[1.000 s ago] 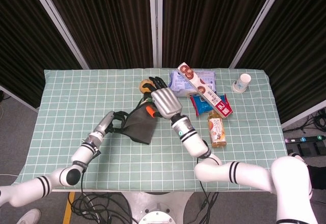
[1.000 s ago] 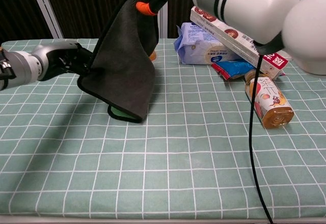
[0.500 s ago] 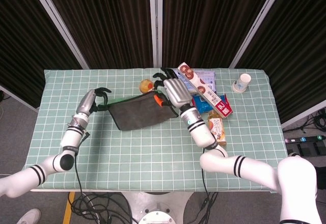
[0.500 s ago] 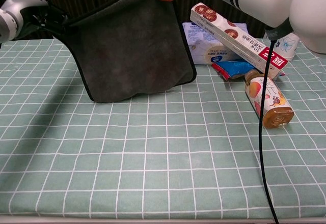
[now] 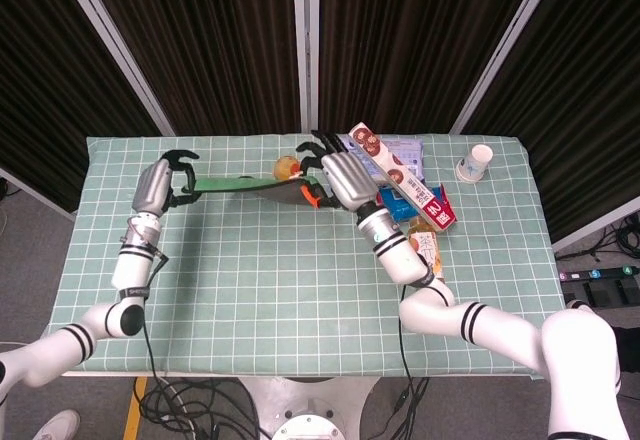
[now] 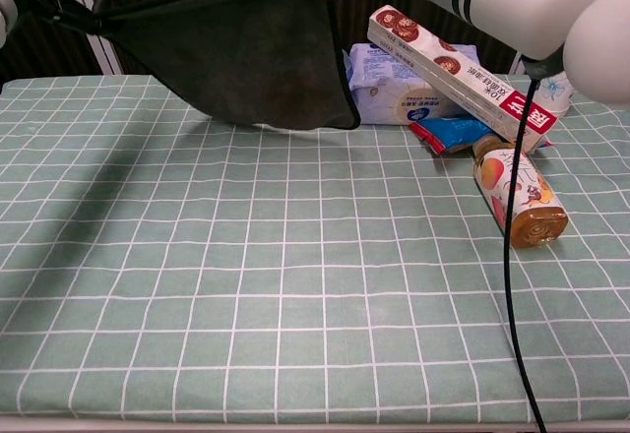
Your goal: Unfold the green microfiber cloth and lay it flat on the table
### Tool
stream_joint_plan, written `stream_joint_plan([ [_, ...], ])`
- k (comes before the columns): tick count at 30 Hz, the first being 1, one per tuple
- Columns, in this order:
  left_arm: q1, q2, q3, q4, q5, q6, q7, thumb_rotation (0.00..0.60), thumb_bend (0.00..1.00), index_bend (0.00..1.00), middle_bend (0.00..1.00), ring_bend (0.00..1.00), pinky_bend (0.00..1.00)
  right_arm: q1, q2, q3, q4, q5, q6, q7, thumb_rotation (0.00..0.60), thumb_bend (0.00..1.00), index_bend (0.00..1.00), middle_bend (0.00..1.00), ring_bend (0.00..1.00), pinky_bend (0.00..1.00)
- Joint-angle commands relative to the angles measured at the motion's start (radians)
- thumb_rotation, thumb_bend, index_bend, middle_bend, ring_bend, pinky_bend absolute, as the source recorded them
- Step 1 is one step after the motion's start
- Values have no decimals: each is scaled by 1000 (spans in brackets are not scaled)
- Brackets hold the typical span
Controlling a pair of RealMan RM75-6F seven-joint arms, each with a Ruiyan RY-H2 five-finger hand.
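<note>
Left hand (image 5: 160, 182) and right hand (image 5: 343, 178) hold cloth (image 6: 246, 59) stretched between them.

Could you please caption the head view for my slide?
Both hands, left and right, hold the cloth stretched above the table.

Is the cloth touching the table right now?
Apart. The chest view shows the green microfiber cloth hanging stretched between both hands, its lower edge clear above the table.

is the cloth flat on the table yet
No. The cloth hangs spread in the air between the left hand and right hand.
</note>
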Motion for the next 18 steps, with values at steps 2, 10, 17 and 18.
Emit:
stream_joint_plan([
  [2,58,13,105,-50,81,12,19,600,413,821,402,202,255,-27,-6,-89,10,-78,-48,55,600,429,664,223,5,0],
  [10,119,33,215,-136,165,34,52,600,405,812,402,202,255,-68,-3,-197,-19,-173,-70,90,600,426,664,225,3,0],
  [17,136,40,275,-181,196,7,107,600,373,759,402,202,248,-103,-10,-257,-45,-226,-58,81,600,427,646,224,1,0],
  [18,135,40,279,-183,197,2,115,600,369,744,402,202,247,-106,-12,-263,-45,-231,-57,76,600,427,640,224,0,0],
])
